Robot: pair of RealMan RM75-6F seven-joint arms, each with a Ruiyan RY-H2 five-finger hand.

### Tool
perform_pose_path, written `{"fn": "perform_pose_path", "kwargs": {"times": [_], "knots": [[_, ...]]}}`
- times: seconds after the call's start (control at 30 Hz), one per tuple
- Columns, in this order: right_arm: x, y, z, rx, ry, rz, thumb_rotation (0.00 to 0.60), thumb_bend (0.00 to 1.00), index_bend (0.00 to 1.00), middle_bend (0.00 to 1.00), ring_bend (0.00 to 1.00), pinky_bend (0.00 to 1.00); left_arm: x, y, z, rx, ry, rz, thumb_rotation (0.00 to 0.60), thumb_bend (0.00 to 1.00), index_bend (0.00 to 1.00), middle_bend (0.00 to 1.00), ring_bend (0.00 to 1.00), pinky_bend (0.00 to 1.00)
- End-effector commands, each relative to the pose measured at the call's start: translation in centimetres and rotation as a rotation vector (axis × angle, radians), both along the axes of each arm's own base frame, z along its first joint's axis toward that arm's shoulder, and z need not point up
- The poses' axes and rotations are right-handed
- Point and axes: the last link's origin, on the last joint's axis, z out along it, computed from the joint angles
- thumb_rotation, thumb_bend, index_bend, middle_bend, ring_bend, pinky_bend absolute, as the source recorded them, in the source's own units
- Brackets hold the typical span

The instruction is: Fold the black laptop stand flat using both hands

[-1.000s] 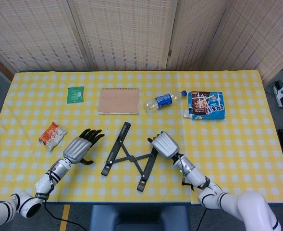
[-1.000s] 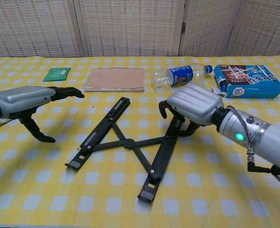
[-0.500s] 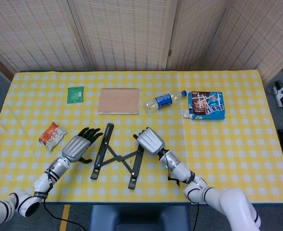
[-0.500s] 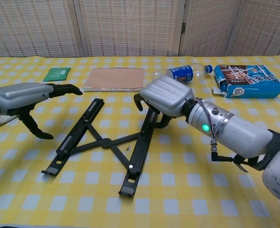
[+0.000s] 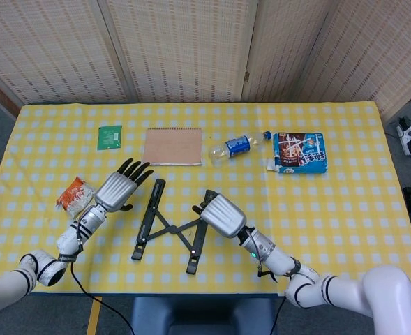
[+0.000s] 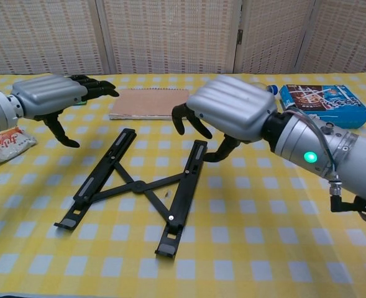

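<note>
The black laptop stand (image 5: pixel 169 227) (image 6: pixel 139 185) lies on the yellow checked table, its two long bars spread in a V and joined by crossed links. My right hand (image 5: pixel 222 215) (image 6: pixel 229 115) hovers over the far end of the right bar, fingers curled downward, thumb apart, holding nothing. Left of the left bar's far end, my left hand (image 5: pixel 118 190) (image 6: pixel 49 99) is raised off the cloth with fingers stretched forward and thumb hanging down. Neither hand touches the stand.
Behind the stand lie a brown notebook (image 5: pixel 172 146) (image 6: pixel 148 102), a water bottle (image 5: pixel 238 146) and a blue box (image 5: pixel 301 152) (image 6: pixel 322 105). A green packet (image 5: pixel 109 137) sits far left, an orange snack bag (image 5: pixel 76 194) (image 6: pixel 5 144) beside my left forearm.
The stand first slid left under my right hand, then stayed put. My right hand has lifted off the right bar. My left hand rose and moved farther back.
</note>
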Motion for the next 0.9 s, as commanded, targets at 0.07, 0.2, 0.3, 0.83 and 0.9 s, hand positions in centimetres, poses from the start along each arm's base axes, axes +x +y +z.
{"fn": "perform_pose_path", "kwargs": {"times": [0.07, 0.2, 0.3, 0.83, 0.9], "knots": [[-0.2, 2.0, 0.9, 0.005, 0.028, 0.026, 0.600, 0.21, 0.45, 0.68, 0.67, 0.67, 1.3, 1.6, -1.9, 0.003, 0.088, -0.103, 0.600, 0.11, 0.00, 0.02, 0.00, 0.00], [-0.4, 2.2, 0.8, 0.010, 0.037, 0.013, 0.600, 0.21, 0.45, 0.68, 0.68, 0.67, 1.4, 1.7, -2.7, -0.014, 0.102, -0.140, 0.600, 0.09, 0.00, 0.01, 0.00, 0.00], [-0.7, 2.1, 0.3, 0.018, 0.054, -0.001, 0.600, 0.21, 0.45, 0.68, 0.68, 0.67, 1.2, 1.8, -3.3, -0.021, 0.133, -0.172, 0.600, 0.09, 0.00, 0.01, 0.00, 0.00], [-1.8, 2.1, -2.2, 0.059, 0.102, -0.025, 0.600, 0.21, 0.45, 0.68, 0.68, 0.67, 0.5, 1.5, -4.6, -0.060, 0.153, -0.193, 0.600, 0.08, 0.00, 0.01, 0.00, 0.00], [-1.9, 2.1, -2.4, 0.058, 0.101, -0.024, 0.600, 0.21, 0.45, 0.68, 0.68, 0.67, 0.5, 1.3, -4.7, -0.073, 0.142, -0.195, 0.600, 0.08, 0.00, 0.01, 0.00, 0.00]]}}
